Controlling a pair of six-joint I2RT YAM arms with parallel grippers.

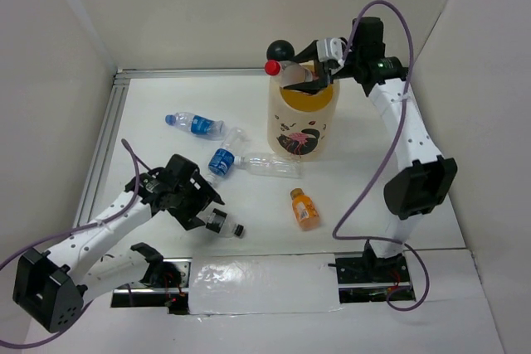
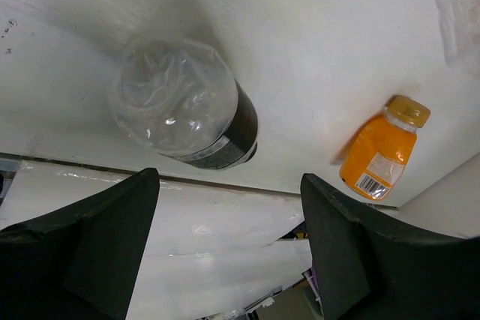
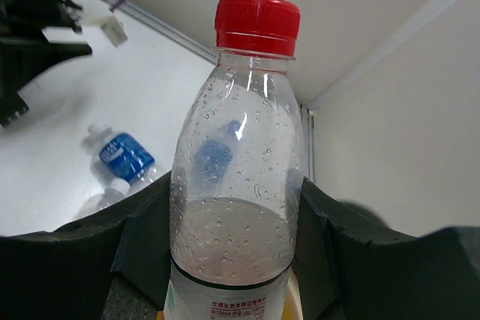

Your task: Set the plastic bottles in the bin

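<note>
My right gripper (image 1: 319, 79) is shut on a clear red-capped bottle (image 1: 286, 74), held tilted over the cream bin (image 1: 303, 122); the bottle fills the right wrist view (image 3: 238, 185) between the fingers (image 3: 146, 237). My left gripper (image 1: 202, 209) is open over a clear black-labelled bottle (image 1: 222, 225) lying near the front edge; in the left wrist view this bottle (image 2: 184, 106) lies beyond the fingers (image 2: 341, 237). A short orange bottle (image 1: 304, 209) (image 2: 380, 149) lies right of it. Two blue-labelled bottles (image 1: 192, 124) (image 1: 221, 161) and a clear label-less one (image 1: 270, 166) lie left of the bin.
White walls close the table on three sides. An aluminium rail (image 1: 104, 143) runs along the left and back edges. A taped strip (image 1: 257, 286) lies between the arm bases. The right arm's purple cable (image 1: 373, 188) loops over the table's right side.
</note>
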